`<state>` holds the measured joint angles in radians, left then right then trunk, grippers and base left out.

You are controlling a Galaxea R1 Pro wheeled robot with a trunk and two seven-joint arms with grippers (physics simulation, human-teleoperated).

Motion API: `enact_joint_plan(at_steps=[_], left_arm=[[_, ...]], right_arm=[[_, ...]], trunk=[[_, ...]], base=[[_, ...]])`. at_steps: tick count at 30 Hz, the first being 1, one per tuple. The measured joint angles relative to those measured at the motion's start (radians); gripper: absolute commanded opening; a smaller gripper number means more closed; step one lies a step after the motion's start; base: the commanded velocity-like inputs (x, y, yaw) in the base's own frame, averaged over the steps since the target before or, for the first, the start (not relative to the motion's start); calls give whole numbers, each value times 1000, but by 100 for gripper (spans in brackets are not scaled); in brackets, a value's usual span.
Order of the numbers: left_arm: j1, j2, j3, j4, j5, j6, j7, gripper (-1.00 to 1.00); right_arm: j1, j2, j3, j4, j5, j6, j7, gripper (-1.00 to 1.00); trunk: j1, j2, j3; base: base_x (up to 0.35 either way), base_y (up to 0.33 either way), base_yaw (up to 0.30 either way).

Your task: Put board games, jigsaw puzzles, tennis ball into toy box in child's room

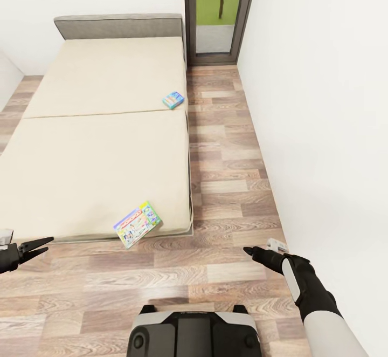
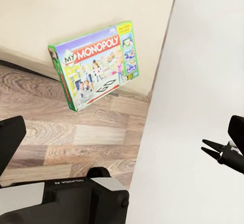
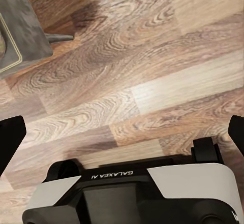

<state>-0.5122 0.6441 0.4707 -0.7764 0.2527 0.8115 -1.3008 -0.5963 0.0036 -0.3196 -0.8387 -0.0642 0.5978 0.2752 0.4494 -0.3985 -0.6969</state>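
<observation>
Two board games lie on the bed (image 1: 97, 146). The yellow-green-pink one (image 1: 137, 224) rests at the mattress's near right corner, and the left wrist view shows its "My Monopoly" cover (image 2: 96, 64). The blue one (image 1: 173, 100) sits farther back at the bed's right edge. My left gripper (image 1: 46, 244) hovers open over the floor, left of the near game and in front of the bed. My right gripper (image 1: 249, 251) hangs open over the floor to the game's right, and its fingertips appear in the left wrist view (image 2: 206, 148). The table, toy box, jigsaw puzzles and tennis ball are out of view.
A wood-plank aisle (image 1: 226, 184) runs between the bed and the white wall (image 1: 323, 130) on the right, ending at a dark-framed glass door (image 1: 218, 17). My base (image 1: 188, 333) stands on the floor just short of the bed's foot. A grey bed frame corner (image 3: 20, 31) is nearby.
</observation>
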Motion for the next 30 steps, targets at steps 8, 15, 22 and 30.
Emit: enact_joint_plan(at_steps=[8,15,22,30], left_arm=[[0,0,0,0,0,0,0,100],[0,-1,0,0,0,0,0,100],[-1,-1,0,0,0,0,0,100],[0,-7,-2,0,0,0,2,100]], right_arm=[[0,0,0,0,0,0,0,100],[0,0,0,0,0,0,0,100],[0,0,0,1,0,-1,-2,100],[0,0,-1,1,0,-1,-1,100]], trunk=[[0,0,13],[0,0,25],[0,0,36],[0,0,50]], base=[[0,0,0],[0,0,0],[0,0,0],[0,0,0]])
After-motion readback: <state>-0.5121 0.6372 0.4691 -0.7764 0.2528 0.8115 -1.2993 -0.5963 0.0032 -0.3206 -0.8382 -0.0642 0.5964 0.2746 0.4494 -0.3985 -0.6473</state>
